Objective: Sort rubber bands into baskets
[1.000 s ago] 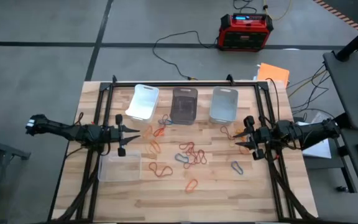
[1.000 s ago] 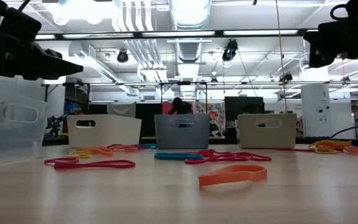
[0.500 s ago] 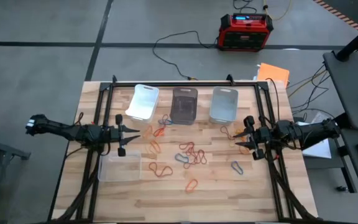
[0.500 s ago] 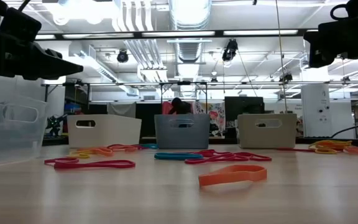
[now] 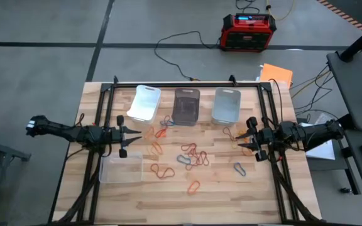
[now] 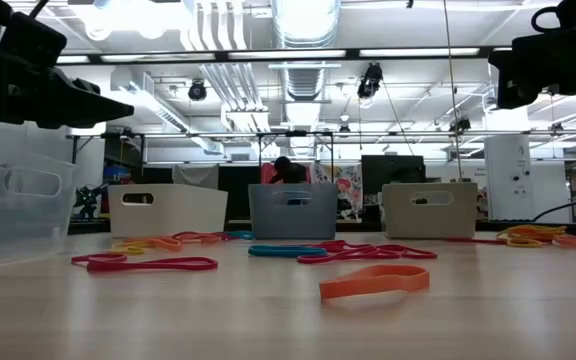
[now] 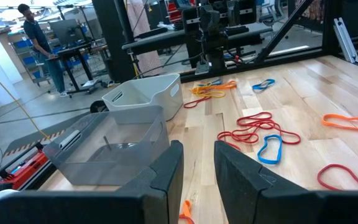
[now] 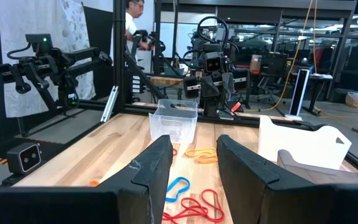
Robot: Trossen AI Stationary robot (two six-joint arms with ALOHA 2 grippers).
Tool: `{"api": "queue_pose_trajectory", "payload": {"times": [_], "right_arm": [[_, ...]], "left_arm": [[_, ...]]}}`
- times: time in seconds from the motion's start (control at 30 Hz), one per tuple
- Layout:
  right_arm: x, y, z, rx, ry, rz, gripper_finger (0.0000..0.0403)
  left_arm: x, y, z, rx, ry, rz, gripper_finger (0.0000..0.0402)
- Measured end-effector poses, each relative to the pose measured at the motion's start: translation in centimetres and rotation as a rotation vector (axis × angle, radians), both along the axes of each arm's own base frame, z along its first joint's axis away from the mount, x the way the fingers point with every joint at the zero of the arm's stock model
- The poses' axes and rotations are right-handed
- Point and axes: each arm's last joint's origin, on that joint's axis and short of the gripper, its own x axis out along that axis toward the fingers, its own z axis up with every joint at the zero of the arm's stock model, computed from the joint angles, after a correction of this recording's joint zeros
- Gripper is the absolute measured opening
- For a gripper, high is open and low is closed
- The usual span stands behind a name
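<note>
Three baskets stand in a row along the far edge: white (image 5: 144,103), smoky dark (image 5: 186,107) and light grey (image 5: 226,105). A clear basket (image 5: 120,168) stands near the table's left front. Rubber bands (image 5: 190,157) in red, orange, blue and yellow lie flat, scattered over the table's middle. An orange band (image 6: 373,282) lies nearest the front. My left gripper (image 5: 136,134) hovers level at the table's left, open and empty (image 7: 197,152). My right gripper (image 5: 241,139) hovers level at the table's right, open and empty (image 8: 194,146). The two point at each other.
A red-and-black box (image 5: 248,31) with black cables sits on the floor beyond the far edge. Black frame rails (image 5: 105,94) run along the table's left, right and far sides. An orange sheet (image 5: 276,74) lies off the far right corner. A person (image 7: 39,37) stands in the room.
</note>
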Motion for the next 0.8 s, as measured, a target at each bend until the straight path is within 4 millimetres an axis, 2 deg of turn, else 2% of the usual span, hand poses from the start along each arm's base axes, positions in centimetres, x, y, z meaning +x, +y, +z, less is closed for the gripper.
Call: {"api": "queue_pose_trajectory", "payload": {"times": [0.33, 0.53, 0.6, 0.7, 0.8], "right_arm": [[0.0, 0.0, 0.0, 0.000, 0.000, 0.000, 0.0123], [0.0, 0.0, 0.0, 0.000, 0.000, 0.000, 0.0123], [0.0, 0.0, 0.0, 0.000, 0.000, 0.000, 0.0123], [0.0, 0.0, 0.2, 0.030, -0.014, 0.003, 0.0123], [-0.2, 0.0, 1.5, 0.108, -0.143, 0.028, 0.0123]], "left_arm": [[0.0, 0.0, 0.0, 0.001, 0.000, 0.000, 0.0075], [0.0, 0.0, 0.2, 0.066, -0.010, -0.020, 0.0075], [0.1, -0.2, 0.6, 0.004, -0.060, -0.073, 0.0075], [0.1, -0.6, 1.1, -0.190, -0.118, -0.195, 0.0075], [0.1, -1.1, 1.0, -0.276, -0.092, -0.371, 0.0075]]}}
